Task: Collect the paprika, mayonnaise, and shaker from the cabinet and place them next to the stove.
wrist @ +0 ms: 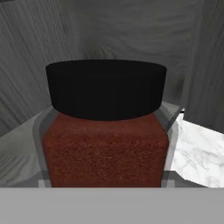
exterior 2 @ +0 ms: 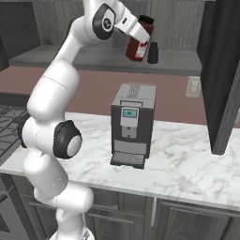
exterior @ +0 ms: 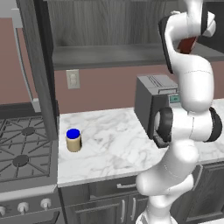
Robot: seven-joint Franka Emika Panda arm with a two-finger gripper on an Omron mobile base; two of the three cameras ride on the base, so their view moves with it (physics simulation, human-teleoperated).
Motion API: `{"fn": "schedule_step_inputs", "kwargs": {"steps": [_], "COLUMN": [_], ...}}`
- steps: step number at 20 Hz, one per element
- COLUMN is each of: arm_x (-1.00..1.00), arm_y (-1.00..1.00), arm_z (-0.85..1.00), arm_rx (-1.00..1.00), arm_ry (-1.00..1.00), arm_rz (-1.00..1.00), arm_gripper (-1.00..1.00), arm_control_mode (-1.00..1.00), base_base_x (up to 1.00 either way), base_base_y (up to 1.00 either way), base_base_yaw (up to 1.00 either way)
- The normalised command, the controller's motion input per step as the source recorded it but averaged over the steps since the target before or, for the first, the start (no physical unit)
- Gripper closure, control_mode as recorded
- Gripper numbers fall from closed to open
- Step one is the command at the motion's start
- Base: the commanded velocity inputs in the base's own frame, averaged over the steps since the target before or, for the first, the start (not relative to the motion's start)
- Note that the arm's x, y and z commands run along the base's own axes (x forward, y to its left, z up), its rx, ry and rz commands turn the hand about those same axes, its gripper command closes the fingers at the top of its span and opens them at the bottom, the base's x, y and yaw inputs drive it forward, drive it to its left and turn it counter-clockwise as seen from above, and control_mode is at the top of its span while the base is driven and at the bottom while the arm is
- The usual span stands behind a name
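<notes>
Paprika [exterior 2: 137, 43]: 1 bottle tilted at pincer [exterior 2: 139, 36], grip state indeterminable, shaker [exterior 2: 153, 53] just beside, likely mid-removal from cabinet [exterior 2: 108, 60].

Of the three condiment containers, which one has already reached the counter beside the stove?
The mayonnaise, the cream jar with a blue lid, stands on the marble counter. The paprika and shaker are up at the cabinet shelf.

The paprika [wrist: 105, 131] hides the fingers; its base is cut off. The arm covers most of it from the left.
</notes>
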Motion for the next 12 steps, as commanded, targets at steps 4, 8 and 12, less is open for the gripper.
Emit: {"fn": "schedule_step_inputs", "kwargs": {"steps": [4, 8, 12], "arm_x": [-0.62, -0.63, -0.68], "arm_y": [0.02, 0.24, 0.48], "arm_z": [-0.02, -0.21, -0.36], "arm_rx": [0.0, -0.01, -0.05], "arm_ry": [-0.06, 0.0, 0.0], "arm_rz": [0.11, 0.24, 0.29], "arm_gripper": [1.0, 1.0, 1.0], "arm_control_mode": [-1.0, -1.0, -1.0], "base_base_x": [0.0, 0.0, 0.0], "base_base_y": [0.0, 0.0, 0.0], "base_base_yaw": [0.0, 0.0, 0.0]}}
